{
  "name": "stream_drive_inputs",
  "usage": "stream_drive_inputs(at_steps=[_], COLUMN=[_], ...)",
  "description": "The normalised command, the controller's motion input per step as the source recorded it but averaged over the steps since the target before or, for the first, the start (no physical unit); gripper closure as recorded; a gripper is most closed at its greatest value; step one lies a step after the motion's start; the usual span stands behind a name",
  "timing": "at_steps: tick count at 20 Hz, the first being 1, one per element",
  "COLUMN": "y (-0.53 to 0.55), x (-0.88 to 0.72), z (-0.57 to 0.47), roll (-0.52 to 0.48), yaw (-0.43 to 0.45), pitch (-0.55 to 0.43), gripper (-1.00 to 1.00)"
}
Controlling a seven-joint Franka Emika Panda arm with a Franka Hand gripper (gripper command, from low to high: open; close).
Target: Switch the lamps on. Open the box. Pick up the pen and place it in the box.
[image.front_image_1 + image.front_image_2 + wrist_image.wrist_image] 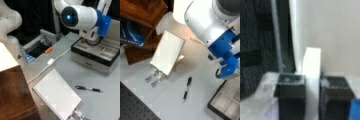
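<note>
Over the box [100,53], at about 2 o'clock in a front view, we find the arm with its gripper [312,86] high at the case's raised lid. We judge the box already open: pale grey compartments show, also at 4 o'clock in a front view [227,102]. Fingers [291,87] stand slightly apart astride a white upright piece; whether they pinch it we cannot tell. Still unlifted, the pen [88,88] lies on the table [75,67] at 5 o'clock, apart from the box. No lamps are identifiable.
</note>
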Motion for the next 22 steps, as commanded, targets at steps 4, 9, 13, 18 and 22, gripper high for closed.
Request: stream_drive_inputs(at_steps=[4,9,13,18,22], y=[0.25,0.26,0.26,0.27,0.3], x=[-0.06,-0.13,-0.17,-0.16,-0.19], z=[-0.14,-0.19,-0.24,-0.17,-0.11], roll=[-0.008,-0.005,-0.022,-0.009,0.009], yaw=[-0.108,-0.113,-0.124,-0.141,-0.148], pitch=[0.061,0.051,0.044,0.017,0.006], gripper=[1.0,-1.0,-1.0,-1.0,-1.0])
